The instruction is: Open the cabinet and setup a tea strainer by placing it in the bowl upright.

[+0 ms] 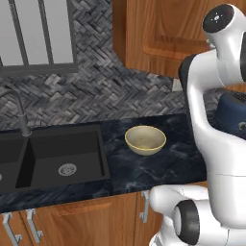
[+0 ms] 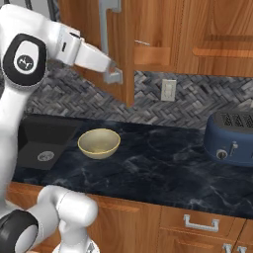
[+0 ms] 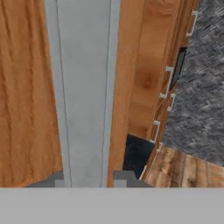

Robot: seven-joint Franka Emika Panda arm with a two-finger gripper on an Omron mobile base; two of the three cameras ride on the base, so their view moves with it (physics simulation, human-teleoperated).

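Cabinet point(image 2: 126, 44) door ajar; gripper point(image 2: 112, 76) fingers straddle its handle point(image 3: 83, 92), grip unclear; bowl point(image 2: 99, 143) below.

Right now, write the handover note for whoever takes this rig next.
Claw: at the long silver bar handle of the wall cabinet door; in the hand view its fingertips straddle the bar with a small gap on the right side only, not clamped.
Cabinet: door swung partly open.
Bowl: on the dark counter right of the sink, upright, empty.
Tea strainer: not spotted yet.
Done: door pulled partly open.
Left: finish opening, find the strainer, set it upright in the bowl.
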